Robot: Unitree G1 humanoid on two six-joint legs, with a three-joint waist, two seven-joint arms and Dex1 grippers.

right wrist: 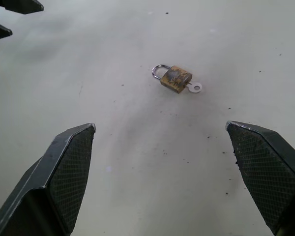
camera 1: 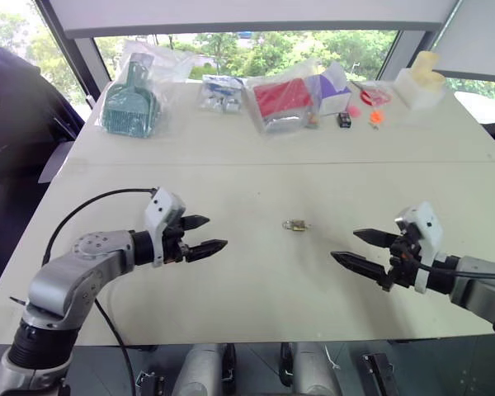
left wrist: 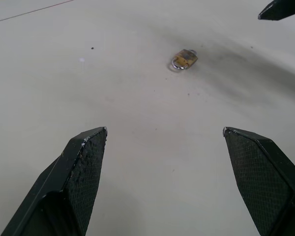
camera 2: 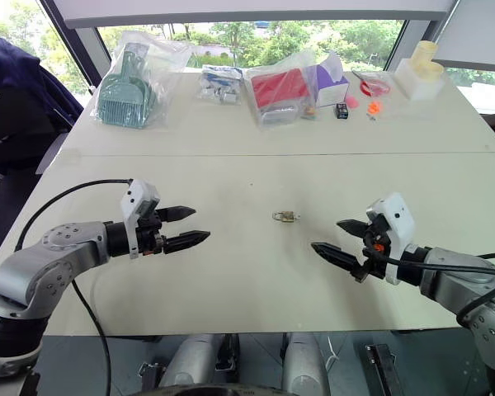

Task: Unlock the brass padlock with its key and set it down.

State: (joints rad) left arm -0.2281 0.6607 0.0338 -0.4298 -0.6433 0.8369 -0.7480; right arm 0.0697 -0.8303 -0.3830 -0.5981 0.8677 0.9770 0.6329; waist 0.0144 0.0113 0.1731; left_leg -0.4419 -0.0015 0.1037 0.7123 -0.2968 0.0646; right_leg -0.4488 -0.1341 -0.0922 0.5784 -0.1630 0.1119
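One small padlock (right wrist: 176, 78) lies flat on the table (camera 1: 256, 272), about midway between its left and right edges and somewhat nearer the front edge than the back. Its silvery shackle looks closed, and the key (right wrist: 194, 88) sticks out of the body's bottom end, its round bow resting on the table. With the key already seated in the keyway, the job seems to be at its start or very near it: the lock needs steadying and the key needs a turn.

Both grippers flank the padlock, each well apart from it and touching nothing. The left gripper (camera 1: 200, 235) hovers toward the left edge with its fingers spread wide, pointing inward at the lock. The right gripper (camera 1: 365, 250) mirrors it from the right side, fingers equally wide and empty. That facing pose makes sense for a two-handed job, one gripper to pinch the brass body, the other to take the key's bow. The lock is tiny beside either finger, so the pinch will likely call for care.

Along the back edge sit bagged items, among them a green scoop (camera 1: 129, 103) and a red pack (camera 1: 282, 98), far from the work.
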